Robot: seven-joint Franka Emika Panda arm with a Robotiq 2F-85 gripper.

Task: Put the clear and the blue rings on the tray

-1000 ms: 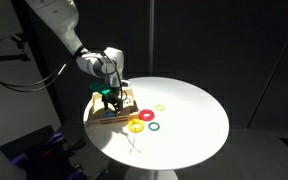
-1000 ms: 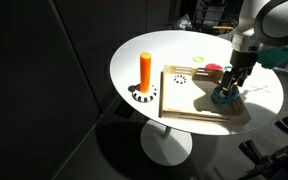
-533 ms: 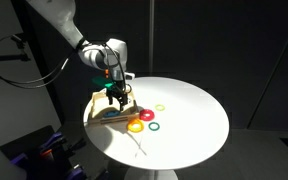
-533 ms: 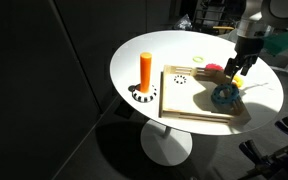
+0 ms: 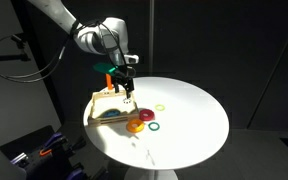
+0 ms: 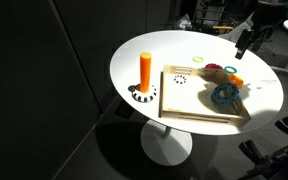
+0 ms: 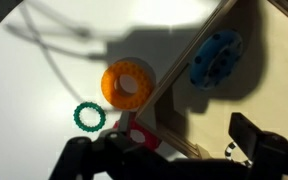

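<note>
The blue ring lies tilted on the light-wood tray; in the wrist view the ring rests on the tray near its rim. A thin yellow-green ring lies on the white table beyond the tray and also shows in an exterior view. My gripper hangs open and empty well above the tray, apart from the blue ring. It also shows in an exterior view. In the wrist view its dark fingers frame the tray's rim.
An orange ring, a green ring and a partly hidden red ring lie on the round white table beside the tray. An upright orange peg stands at the tray's far end. The table's edge is near.
My gripper was down at the blue ring on the tray; it has let go and risen up and sideways. The blue ring stays on the tray.
</note>
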